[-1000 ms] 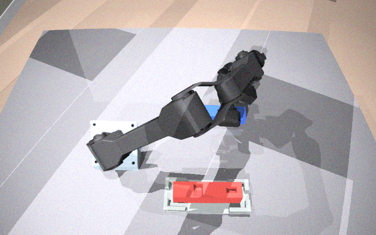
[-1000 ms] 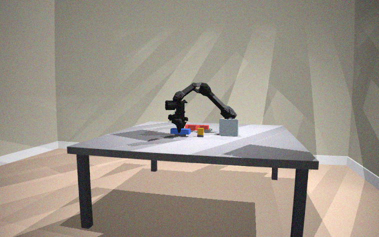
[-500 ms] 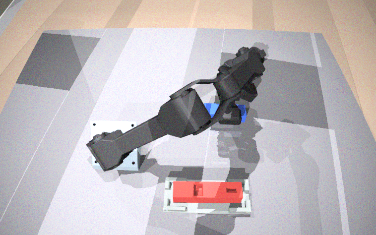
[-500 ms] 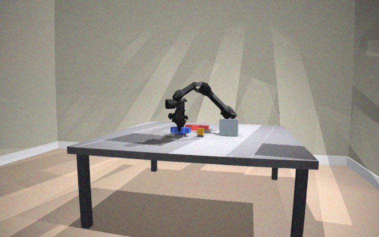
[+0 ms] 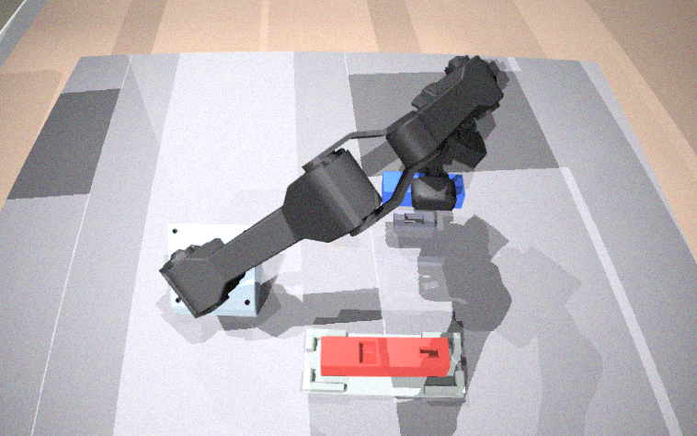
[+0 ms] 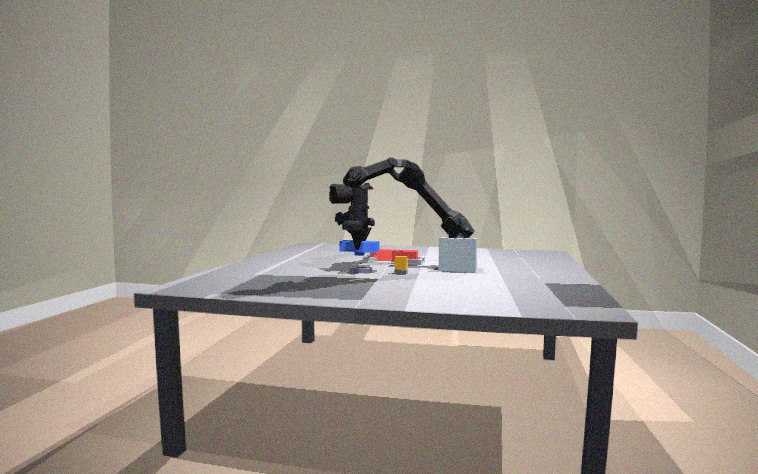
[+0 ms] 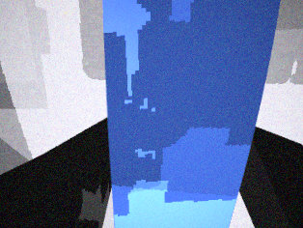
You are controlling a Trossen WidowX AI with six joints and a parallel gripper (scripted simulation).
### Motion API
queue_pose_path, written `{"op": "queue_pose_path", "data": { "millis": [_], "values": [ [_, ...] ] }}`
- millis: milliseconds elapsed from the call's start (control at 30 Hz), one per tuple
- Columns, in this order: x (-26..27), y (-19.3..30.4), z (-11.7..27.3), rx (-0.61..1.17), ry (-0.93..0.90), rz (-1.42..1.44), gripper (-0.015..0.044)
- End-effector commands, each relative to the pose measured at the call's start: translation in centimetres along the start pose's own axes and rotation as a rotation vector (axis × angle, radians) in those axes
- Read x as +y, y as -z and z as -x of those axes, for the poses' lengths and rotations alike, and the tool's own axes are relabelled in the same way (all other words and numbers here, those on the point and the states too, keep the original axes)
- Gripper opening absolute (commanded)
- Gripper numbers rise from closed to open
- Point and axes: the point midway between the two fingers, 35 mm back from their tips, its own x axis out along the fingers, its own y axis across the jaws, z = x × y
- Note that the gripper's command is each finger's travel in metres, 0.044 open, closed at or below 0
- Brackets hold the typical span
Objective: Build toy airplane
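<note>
The grey counter [image 5: 236, 102] [image 6: 475, 319] is carried on dark legs, beige walls [image 6: 279, 111] are edged by white skirting [image 6: 55, 304], and the tan floor [image 5: 205, 25] [image 6: 313, 413] is crossed by pale light bands and shadows

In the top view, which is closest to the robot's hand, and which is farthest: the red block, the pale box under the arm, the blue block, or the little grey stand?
1. Blue block: gripped in the hand.
2. Little grey stand: just below the blue block in the picture.
3. Red block: bottom, in the pale frame.
4. Pale box: left.
</note>
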Motion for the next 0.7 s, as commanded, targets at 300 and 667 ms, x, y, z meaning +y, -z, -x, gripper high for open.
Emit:
{"op": "queue_pose_path", "data": {
  "millis": [300,667],
  "values": [
    [-0.1,0.1,4.5,0.002,-0.008,-0.008,0.0],
    [-0.4,0.5,6.9,0.002,-0.006,-0.011,0.0]
  ]
}}
